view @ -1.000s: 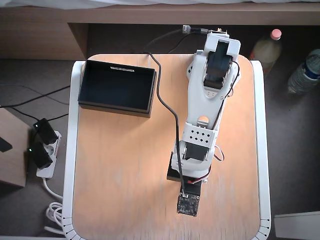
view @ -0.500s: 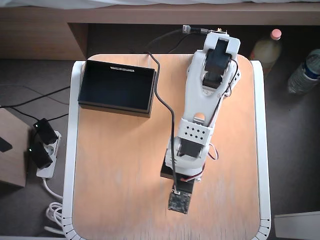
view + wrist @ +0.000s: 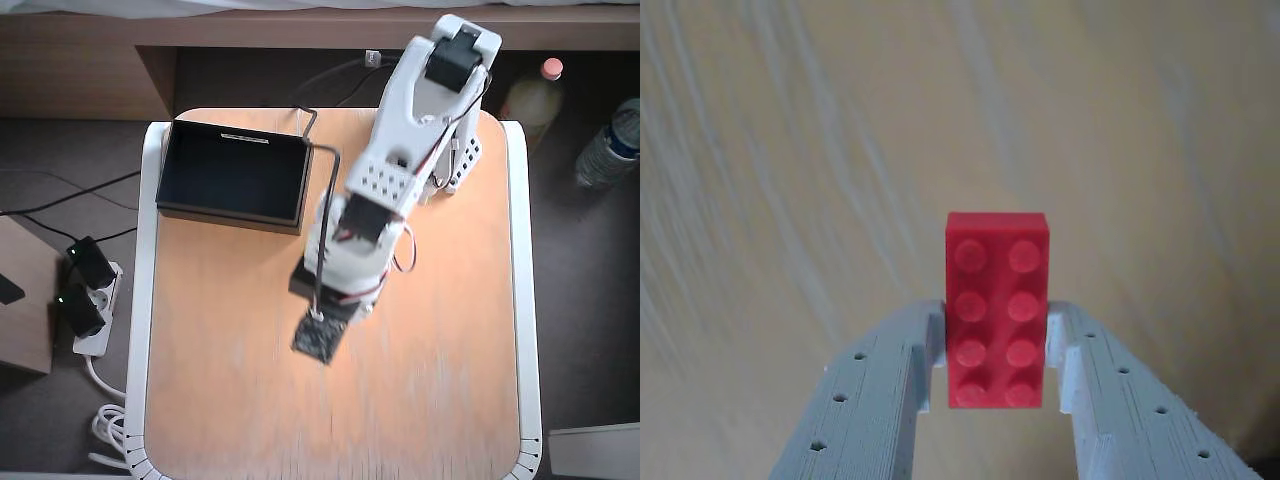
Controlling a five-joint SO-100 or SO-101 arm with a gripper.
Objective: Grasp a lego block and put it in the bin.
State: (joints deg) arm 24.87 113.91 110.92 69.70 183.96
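I have the red brick [image 3: 997,310] pinched between the gripper [image 3: 995,352] fingers. My arm has swung from six o'clock toward the bin [image 3: 232,212] at ten o'clock; carrying is underway.

I work in someone's home: my small wooden counter [image 3: 230,400] stands on grey carpet [image 3: 590,300], with drink bottles [image 3: 610,140] on the floor, a plugged power strip [image 3: 85,305], and wooden furniture [image 3: 80,70] alongside.
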